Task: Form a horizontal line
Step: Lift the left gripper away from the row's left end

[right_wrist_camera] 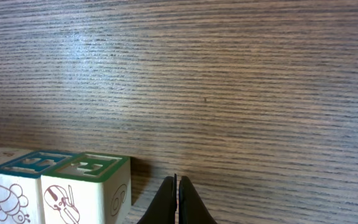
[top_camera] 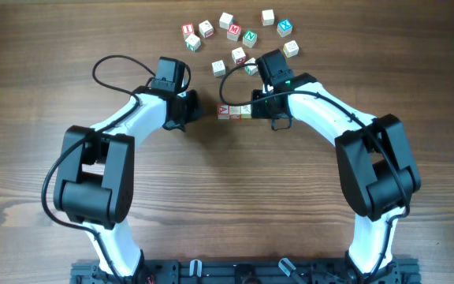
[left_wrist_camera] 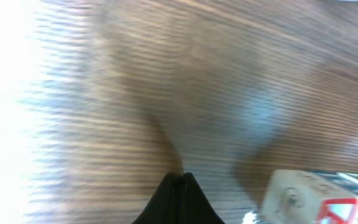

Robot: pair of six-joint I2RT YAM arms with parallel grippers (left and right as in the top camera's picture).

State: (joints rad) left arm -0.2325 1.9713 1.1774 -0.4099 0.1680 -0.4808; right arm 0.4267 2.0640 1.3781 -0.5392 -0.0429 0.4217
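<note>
A brown wood-grain worktop [top_camera: 38, 95] is filling the frame, with two arms bending inward across it. At upper centre a loose cluster [top_camera: 239, 35] of letter cubes is waiting to be added, the right wrist overhanging its nearest cubes. The horizontal line [top_camera: 234, 111] is sitting at centre frame, three cubes touching so far. The left hand [left_wrist_camera: 180, 180] and right hand [right_wrist_camera: 177, 183] are flanking it, both pinched shut and holding nothing.

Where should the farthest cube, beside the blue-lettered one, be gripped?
I'd grip the farthest cube from straight above, on its far and near side faces. It sits flat and apart from the rest, and the blue-lettered cube, its closest neighbour, lies to one side.
</note>
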